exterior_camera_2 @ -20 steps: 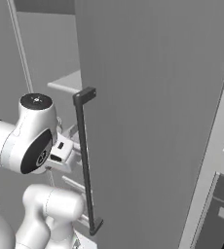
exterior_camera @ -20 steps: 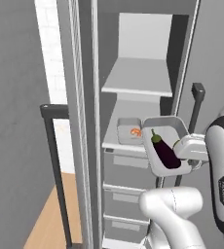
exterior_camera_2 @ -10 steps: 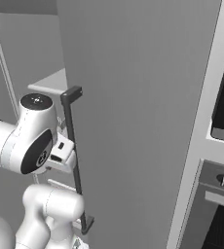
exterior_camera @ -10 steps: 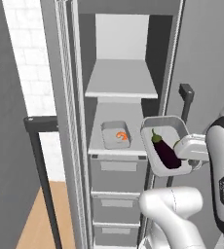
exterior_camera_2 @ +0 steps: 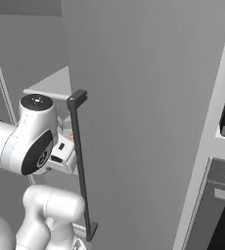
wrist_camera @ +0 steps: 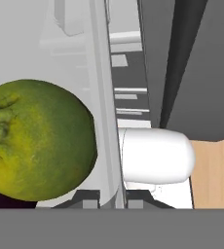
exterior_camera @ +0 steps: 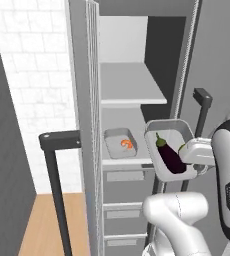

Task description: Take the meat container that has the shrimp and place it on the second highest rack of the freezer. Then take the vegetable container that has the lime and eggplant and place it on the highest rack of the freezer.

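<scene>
The freezer (exterior_camera: pixel 84 75) stands open in front of me. On its second highest rack (exterior_camera: pixel 112 160) lies the meat container (exterior_camera: pixel 118 146) with the orange shrimp (exterior_camera: pixel 127 144). The highest rack (exterior_camera: pixel 129 90) above it is bare. My gripper (exterior_camera: pixel 187 152) is shut on the right rim of the vegetable container (exterior_camera: pixel 159 131), tilted in the air just in front of the lower shelf, right of the meat container. The dark eggplant (exterior_camera: pixel 170 156) lies in it. In the hand view the lime (wrist_camera: pixel 36 141) sits close on the left, and the gripper (wrist_camera: pixel 111 198) pinches the tray's rim (wrist_camera: pixel 104 121).
The closed door beside the freezer stands right of the arm, its dark bar handle (exterior_camera_2: pixel 80 161) just beside the hand. Another dark bar handle (exterior_camera: pixel 54 175) rises at the left. Grey drawer fronts (exterior_camera: pixel 122 212) sit below the shelves. The black oven column (exterior_camera_2: pixel 222 195) is far right.
The whole picture has shifted in both base views, so the base has driven. The vegetable container stays in my shut gripper at the same height beside the lower shelf.
</scene>
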